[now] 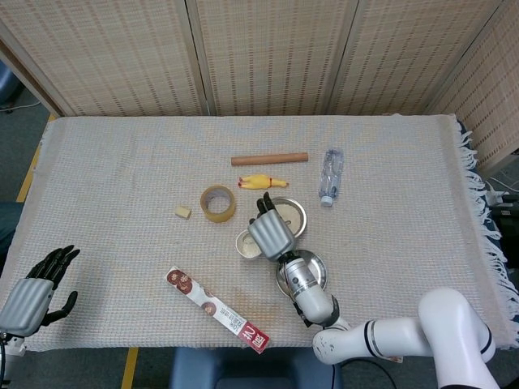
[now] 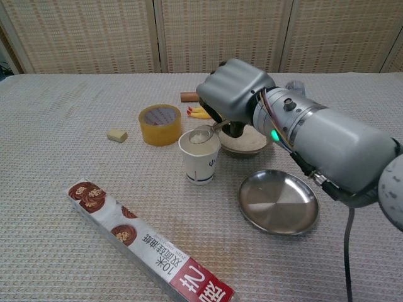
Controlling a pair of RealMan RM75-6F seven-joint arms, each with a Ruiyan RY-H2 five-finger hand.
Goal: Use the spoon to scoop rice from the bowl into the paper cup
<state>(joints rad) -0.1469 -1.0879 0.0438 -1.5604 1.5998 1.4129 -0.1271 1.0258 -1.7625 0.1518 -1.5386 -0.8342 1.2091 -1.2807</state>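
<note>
Spoon (image 2: pixel 204 133), rice-laden, held by right robot hand (image 2: pixel 234 95) over paper cup (image 2: pixel 199 157) beside bowl (image 2: pixel 250 144); grip apparently a pinch. Tipping should be slow, centred over the rim. Left robot hand (image 1: pixel 36 288) spread, idle.

right hand (image 2: pixel 234 94) gripping — left hand (image 1: pixel 32 290) idle, fingers spread

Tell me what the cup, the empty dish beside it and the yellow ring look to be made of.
Cup: white paper, matte, with a rolled rim and printed marks.
Empty dish: probably stainless steel, grey and shiny, with reflections in its base.
Yellow ring: likely a roll of packing tape, glossy translucent amber around a core.
</note>
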